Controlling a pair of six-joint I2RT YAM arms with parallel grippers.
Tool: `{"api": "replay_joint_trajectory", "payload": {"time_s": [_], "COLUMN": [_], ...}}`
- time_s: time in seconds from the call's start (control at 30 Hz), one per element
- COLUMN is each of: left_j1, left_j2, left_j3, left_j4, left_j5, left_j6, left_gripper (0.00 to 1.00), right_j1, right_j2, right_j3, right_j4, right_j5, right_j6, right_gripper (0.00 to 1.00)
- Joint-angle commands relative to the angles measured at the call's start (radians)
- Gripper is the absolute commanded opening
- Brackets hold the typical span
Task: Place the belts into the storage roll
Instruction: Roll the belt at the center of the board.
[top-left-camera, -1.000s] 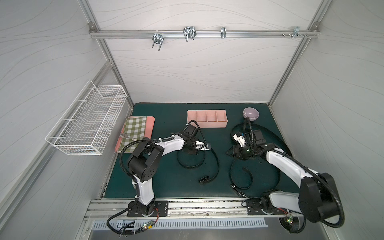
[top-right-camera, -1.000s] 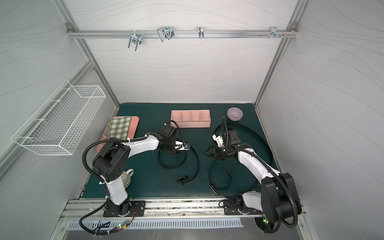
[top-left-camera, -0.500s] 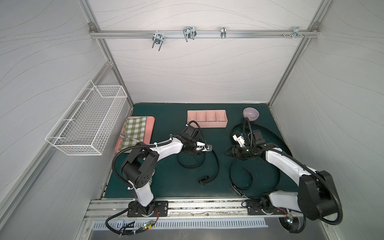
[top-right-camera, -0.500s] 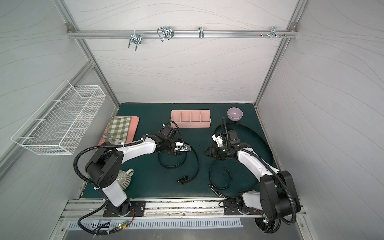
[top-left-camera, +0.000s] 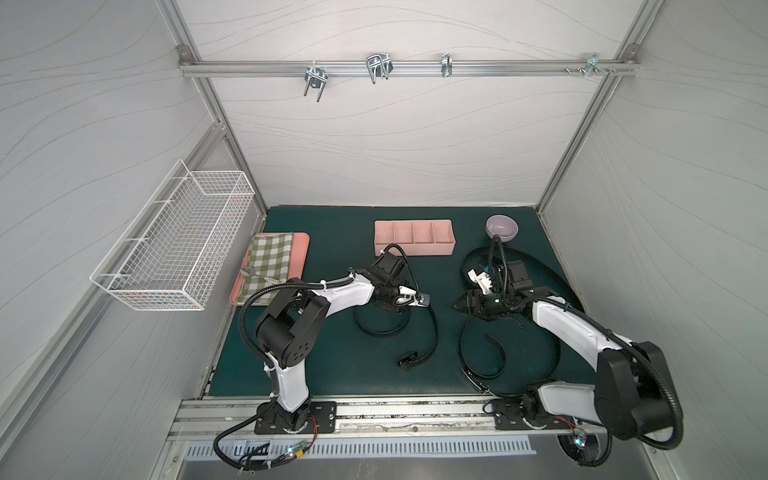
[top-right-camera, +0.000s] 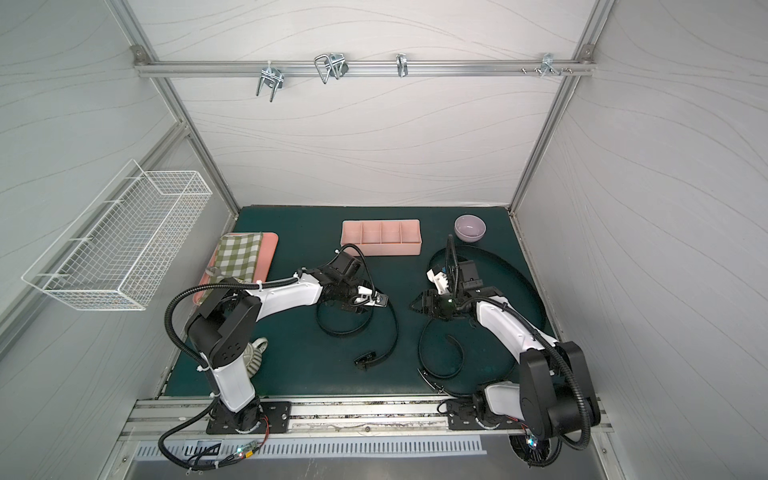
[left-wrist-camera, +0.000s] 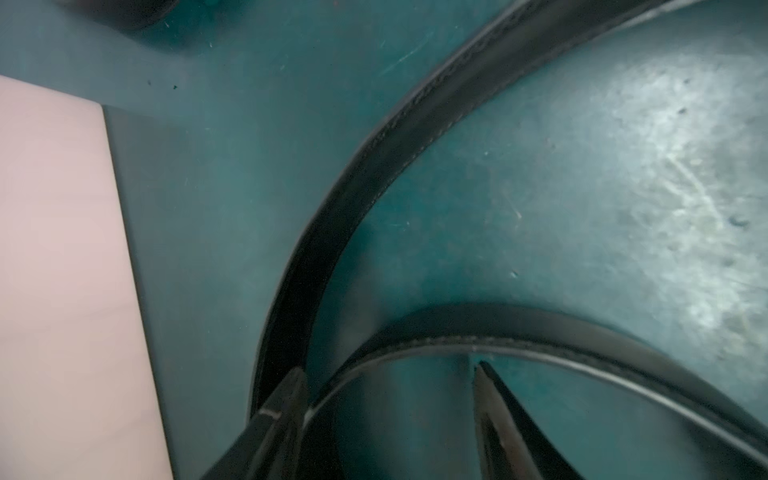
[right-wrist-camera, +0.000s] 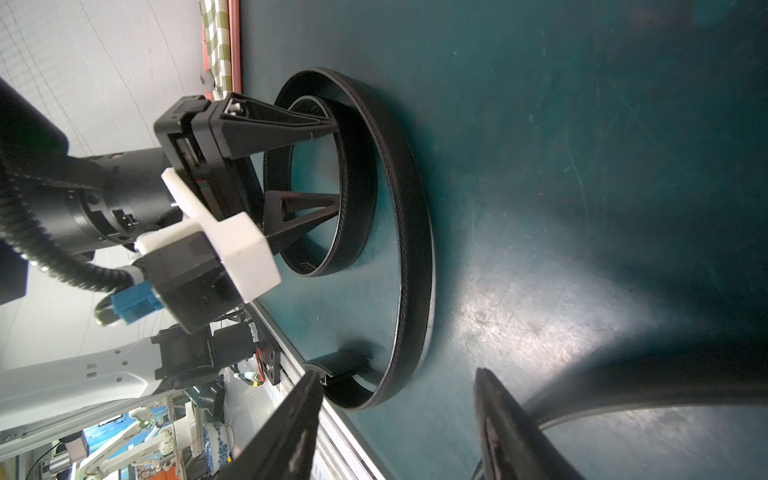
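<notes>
3 black stitched belts (top-left-camera: 435, 332) lie in loose curves, on edge, on the scuffed green mat (top-left-camera: 332, 365), all outside 1 pale pink plastic storage roll (top-left-camera: 415, 250) w/ 4 boxy compartments nr the back wall. Left gripper (right-wrist-camera: 334, 162) unclenched, fingers straddling centre belt's strap; right gripper (right-wrist-camera: 397, 372) spread, gripping nothing

Left wrist view blurred, roll (left-wrist-camera: 58, 270) cut by frame edge; right arm (top-left-camera: 573, 332) hides part of far-right belt (top-left-camera: 548, 274); white object (top-right-camera: 258, 351) behind left arm (top-right-camera: 232, 382) unidentifiable.
</notes>
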Motion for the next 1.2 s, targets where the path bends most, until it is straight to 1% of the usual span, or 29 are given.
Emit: {"api": "replay_joint_trajectory", "payload": {"time_s": [0.0,0.17,0.27,0.4,0.47,0.57,0.63,0.7,0.77,0.87,0.97,1.0,1.07,1.17], "left_j1": [-0.003,0.001,0.011,0.027,0.033,0.038,0.037,0.037,0.037,0.037,0.037,0.037,0.038,0.038], "left_j2": [0.035,0.084,0.11,0.108,0.1,0.082,0.061,0.036,0.013,-0.003,0.004,0.002,-0.012,0.007], "left_j3": [0.05,0.074,0.102,0.106,0.112,0.129,0.12,0.106,0.085,0.066,0.066,0.063,0.054,0.101], "left_j4": [-0.011,-0.028,-0.057,-0.065,-0.084,-0.136,-0.143,-0.149,-0.126,-0.115,-0.115,-0.112,-0.088,-0.144], "left_j5": [0.006,-0.002,0.0,-0.019,-0.039,-0.065,-0.078,-0.084,-0.099,-0.147,-0.215,-0.226,-0.25,-0.292], "left_j6": [0.04,0.046,0.028,-0.009,-0.03,-0.077,-0.116,-0.158,-0.246,-0.341,-0.463,-0.487,-0.575,-0.7], "left_gripper": [0.57,0.55,0.5,0.44,0.38,0.24,0.22,0.18,0.1,0.0,0.0,0.0,0.0,0.0], "right_j1": [-0.008,-0.008,-0.009,-0.009,-0.008,-0.002,0.015,0.051,0.101,0.189,0.287,0.317,0.385,0.455], "right_j2": [0.008,0.007,0.007,0.002,-0.002,-0.02,-0.038,-0.06,-0.082,-0.118,-0.151,-0.155,-0.157,-0.145], "right_j3": [-0.007,-0.006,-0.007,-0.005,-0.001,0.005,0.013,0.023,0.03,0.025,0.005,0.003,0.004,0.011], "right_j4": [0.011,0.009,0.008,0.003,-0.001,-0.011,-0.023,-0.037,-0.049,-0.037,0.003,0.015,0.042,0.061], "right_j5": [-0.024,-0.023,-0.023,-0.021,-0.018,0.004,0.03,0.066,0.109,0.171,0.242,0.262,0.306,0.365], "right_j6": [0.001,0.001,0.0,-0.002,-0.002,-0.009,-0.017,-0.025,-0.029,-0.021,0.003,0.01,0.016,0.015], "right_gripper": [0.61,0.61,0.61,0.61,0.61,0.6,0.6,0.6,0.6,0.61,0.63,0.63,0.65,0.68]}}
